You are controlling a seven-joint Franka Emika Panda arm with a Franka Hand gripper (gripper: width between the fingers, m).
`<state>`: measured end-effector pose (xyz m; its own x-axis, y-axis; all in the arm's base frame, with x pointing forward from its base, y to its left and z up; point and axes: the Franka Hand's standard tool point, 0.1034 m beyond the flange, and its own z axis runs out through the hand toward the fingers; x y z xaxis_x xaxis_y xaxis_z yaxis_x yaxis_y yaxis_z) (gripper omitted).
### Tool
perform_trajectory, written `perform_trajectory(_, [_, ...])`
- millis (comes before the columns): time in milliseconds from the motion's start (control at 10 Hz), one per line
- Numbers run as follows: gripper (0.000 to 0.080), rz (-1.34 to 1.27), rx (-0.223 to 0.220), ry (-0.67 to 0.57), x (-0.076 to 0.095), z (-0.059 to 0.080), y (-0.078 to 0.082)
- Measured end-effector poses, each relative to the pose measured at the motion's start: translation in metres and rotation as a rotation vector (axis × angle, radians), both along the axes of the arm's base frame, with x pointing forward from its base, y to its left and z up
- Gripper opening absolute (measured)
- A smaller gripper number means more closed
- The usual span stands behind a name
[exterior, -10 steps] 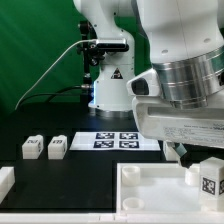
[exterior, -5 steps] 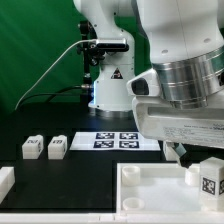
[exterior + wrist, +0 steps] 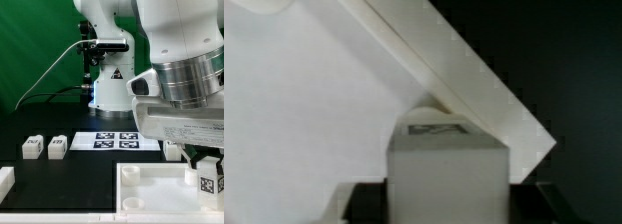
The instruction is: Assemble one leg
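Low at the exterior view's right, the tool (image 3: 207, 165) is clamped on a leg (image 3: 209, 181) over the panel (image 3: 150, 190) at its right-hand corner. Two legs (image 3: 33, 147) (image 3: 57, 146) sit close together on the bench (image 3: 70, 175), beside the marker board (image 3: 118, 140).

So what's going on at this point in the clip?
A Franka arm is putting a leg onto the big white panel. The leg stands upright at the panel's corner on the exterior view's right, with the gripper right over it. The wrist view shows the leg between the fingers, though whether they are clamped on it is unclear. Three more legs wait on the black table, next to the marker board.
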<state>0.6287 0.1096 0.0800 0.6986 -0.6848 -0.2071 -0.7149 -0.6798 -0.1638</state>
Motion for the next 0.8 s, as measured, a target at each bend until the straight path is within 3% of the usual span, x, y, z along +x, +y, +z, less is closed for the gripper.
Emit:
perform_trajectory(200, [0.0290, -0.156, -0.004, 0.020, 0.0020, 0.0006, -0.0012])
perform_trajectory(500, [0.0290, -0.829, 0.062, 0.116, 0.0007, -0.0007, 0.0031])
perform_trajectory(800, [0.0291, -0.940, 0.066, 0.149, 0.0016, 0.0001, 0.0036])
